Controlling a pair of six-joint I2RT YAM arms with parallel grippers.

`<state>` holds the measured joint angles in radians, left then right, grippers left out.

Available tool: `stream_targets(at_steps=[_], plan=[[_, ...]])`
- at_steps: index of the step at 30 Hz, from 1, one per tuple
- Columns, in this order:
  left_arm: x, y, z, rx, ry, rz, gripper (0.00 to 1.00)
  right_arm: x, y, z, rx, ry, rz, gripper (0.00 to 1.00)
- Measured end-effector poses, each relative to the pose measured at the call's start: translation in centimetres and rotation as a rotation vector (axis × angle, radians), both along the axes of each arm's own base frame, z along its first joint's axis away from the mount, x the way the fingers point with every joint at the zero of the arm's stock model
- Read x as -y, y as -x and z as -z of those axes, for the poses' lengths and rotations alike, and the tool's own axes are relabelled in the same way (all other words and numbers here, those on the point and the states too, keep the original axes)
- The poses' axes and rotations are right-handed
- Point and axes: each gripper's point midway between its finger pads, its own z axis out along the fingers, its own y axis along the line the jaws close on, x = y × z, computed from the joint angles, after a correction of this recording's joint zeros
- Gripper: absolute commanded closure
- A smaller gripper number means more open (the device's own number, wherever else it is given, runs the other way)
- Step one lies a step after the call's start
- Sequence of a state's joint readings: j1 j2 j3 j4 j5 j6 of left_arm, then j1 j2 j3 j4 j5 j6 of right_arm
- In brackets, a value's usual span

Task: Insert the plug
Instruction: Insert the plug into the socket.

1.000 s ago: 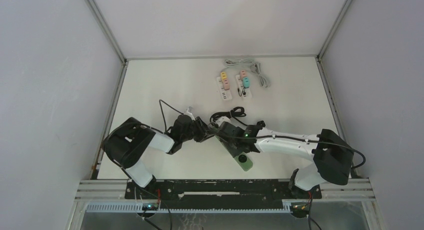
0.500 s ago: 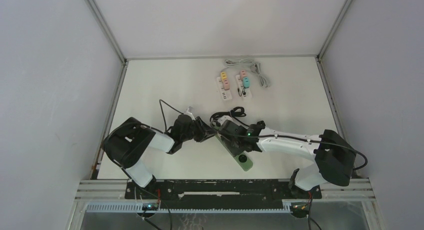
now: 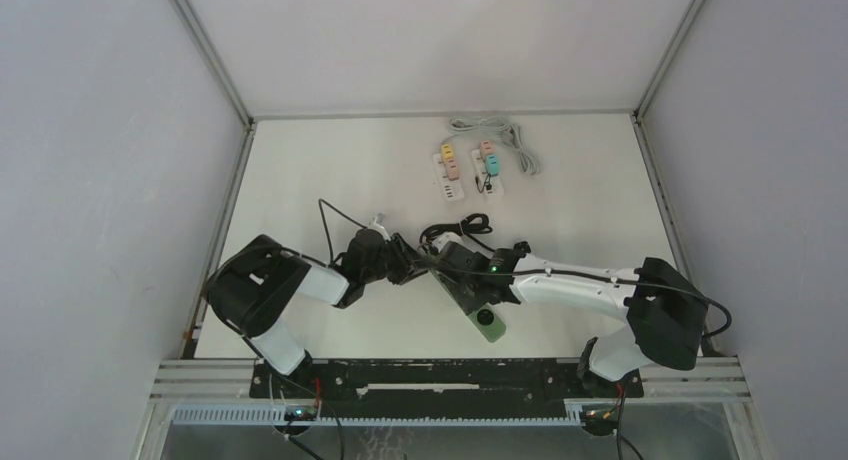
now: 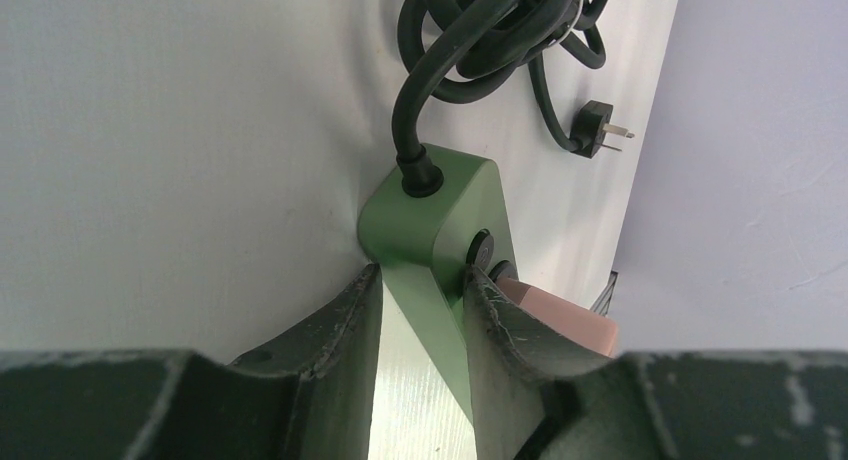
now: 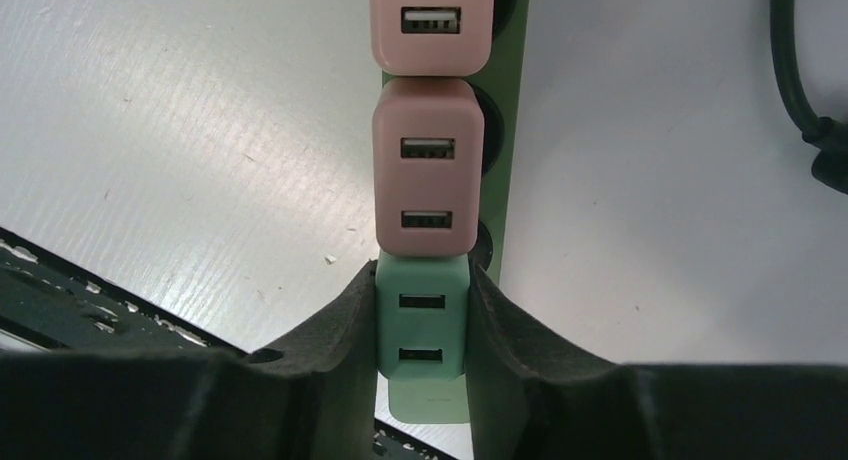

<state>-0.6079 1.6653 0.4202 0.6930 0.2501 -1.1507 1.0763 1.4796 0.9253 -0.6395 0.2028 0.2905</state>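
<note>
Hardly anything has shifted since a second ago. Our left tool (image 4: pixel 420 280) clamps the cable end of the green power strip (image 4: pixel 440 210). Our right tool (image 5: pixel 422 285) grips the mint plug (image 5: pixel 422 330) on the strip, touching the pink plugs (image 5: pixel 428 170), at the near middle of the counter (image 3: pixel 330 170).

The mint-green USB plug (image 5: pixel 422 325) sits on the green power strip (image 5: pixel 512 190), touching a pink plug (image 5: pixel 428 165).
</note>
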Motion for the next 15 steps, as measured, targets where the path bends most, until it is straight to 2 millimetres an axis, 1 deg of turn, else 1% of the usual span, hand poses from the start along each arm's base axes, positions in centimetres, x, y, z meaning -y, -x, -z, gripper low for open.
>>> stream_targets(at_steps=[4,7,9,11,15], plan=[[-0.1,0.0,0.0,0.002,-0.005,0.000,0.59,-0.2,0.4,0.0,-0.023,-0.017,-0.008,0.36],[-0.1,-0.1,0.0,0.003,-0.009,-0.001,0.58,-0.5,0.8,-0.5,-0.040,-0.044,-0.019,0.27],[-0.1,-0.1,-0.1,0.004,-0.012,-0.004,0.57,-0.6,0.8,-1.5,-0.032,-0.079,-0.021,0.23],[-0.2,-0.1,-0.1,0.004,-0.018,-0.005,0.53,-0.7,0.5,-3.1,-0.010,-0.130,-0.016,0.20],[-0.7,-0.1,-0.6,0.020,-0.042,-0.013,0.42,-0.3,-0.8,-6.4,0.056,-0.220,0.024,0.17]])
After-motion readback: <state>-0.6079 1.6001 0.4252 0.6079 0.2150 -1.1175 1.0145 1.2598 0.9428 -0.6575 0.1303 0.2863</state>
